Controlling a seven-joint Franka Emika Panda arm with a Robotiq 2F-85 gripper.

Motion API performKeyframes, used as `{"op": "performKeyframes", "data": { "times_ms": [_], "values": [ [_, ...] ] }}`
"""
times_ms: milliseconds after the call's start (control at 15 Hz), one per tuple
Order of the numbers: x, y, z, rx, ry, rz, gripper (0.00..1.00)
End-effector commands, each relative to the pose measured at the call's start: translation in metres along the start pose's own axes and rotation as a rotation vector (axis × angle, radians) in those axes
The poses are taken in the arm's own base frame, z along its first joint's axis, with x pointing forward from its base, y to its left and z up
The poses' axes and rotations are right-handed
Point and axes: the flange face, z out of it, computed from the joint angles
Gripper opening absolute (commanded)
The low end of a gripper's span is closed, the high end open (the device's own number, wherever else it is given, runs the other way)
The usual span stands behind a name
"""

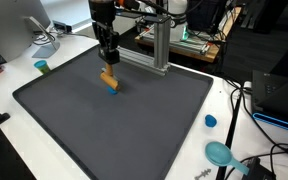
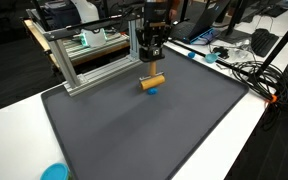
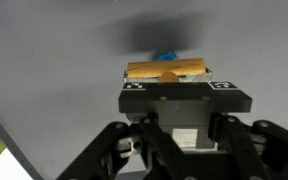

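Observation:
My gripper (image 1: 107,62) hangs over the far part of a dark grey mat (image 1: 114,125), which also shows in an exterior view (image 2: 144,130). It is shut on the handle of an orange-tan wooden roller (image 1: 108,78), held crosswise at the fingertips just above the mat. The roller shows in both exterior views (image 2: 152,80) and in the wrist view (image 3: 166,70). A small blue piece (image 2: 152,91) sits right under the roller, touching or nearly touching it, and peeks out behind it in the wrist view (image 3: 165,56). The finger pads are hidden behind the black gripper body (image 3: 184,100).
An aluminium frame (image 1: 159,45) stands at the mat's far edge, close behind the gripper (image 2: 84,60). A green tub (image 1: 42,67), a blue disc (image 1: 210,121) and a teal scoop (image 1: 220,153) lie on the white table off the mat. Cables (image 2: 259,75) run along one side.

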Motion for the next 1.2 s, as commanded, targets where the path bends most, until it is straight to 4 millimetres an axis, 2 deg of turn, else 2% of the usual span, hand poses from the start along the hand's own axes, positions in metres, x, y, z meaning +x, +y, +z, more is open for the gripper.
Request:
{"op": "performKeyframes", "data": {
  "times_ms": [0,600,667,933,1133],
  "values": [
    [0.007,0.001,0.001,-0.021,0.021,0.009,0.22],
    [0.002,-0.009,0.009,-0.008,0.004,-0.004,0.22],
    [0.001,-0.009,0.007,-0.011,0.000,-0.007,0.22],
    [0.004,-0.003,-0.023,0.010,0.044,0.009,0.22],
    [0.009,-0.003,-0.029,0.011,0.059,0.017,0.22]
  ]
}}
